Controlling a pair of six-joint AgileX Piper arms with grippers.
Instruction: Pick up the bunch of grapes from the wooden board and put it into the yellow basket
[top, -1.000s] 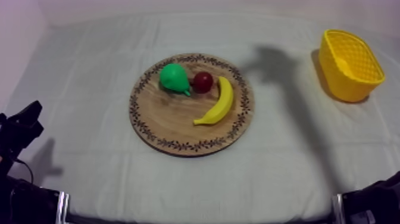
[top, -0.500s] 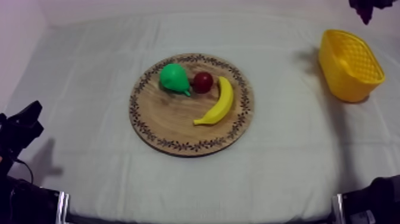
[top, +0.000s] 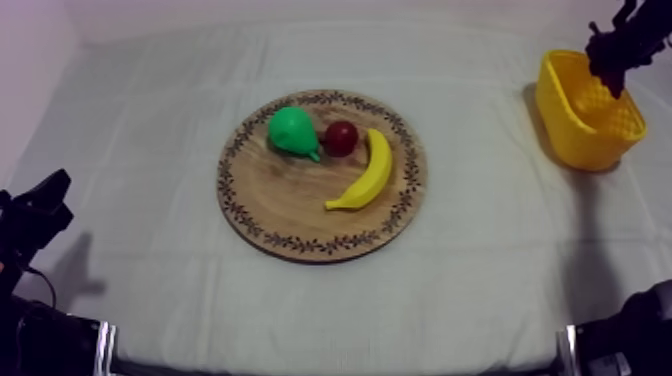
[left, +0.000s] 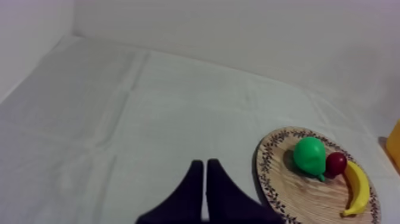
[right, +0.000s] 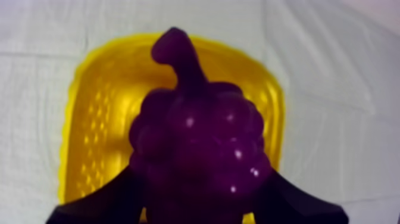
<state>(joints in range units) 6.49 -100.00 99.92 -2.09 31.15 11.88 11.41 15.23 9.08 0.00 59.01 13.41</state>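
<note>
Right gripper (top: 612, 60): fingers (right: 104, 199) clamped on the bunch of grapes (right: 199, 149), stem up, hanging over the yellow basket (right: 89, 119) by the table (top: 480, 290)'s far right corner. Let go off-centre and it could clip the rim and bounce out. Left gripper (left: 205, 184) is pressed shut on nothing near the left edge, apart from the wooden board (left: 280, 184).

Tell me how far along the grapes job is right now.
Done: the bunch of grapes is off the wooden board, which holds just the pear, small red fruit and banana. In hand: the right gripper is shut on the bunch, above the yellow basket. Left: lower and release it into the basket. The left gripper rests shut, away from the board.
</note>
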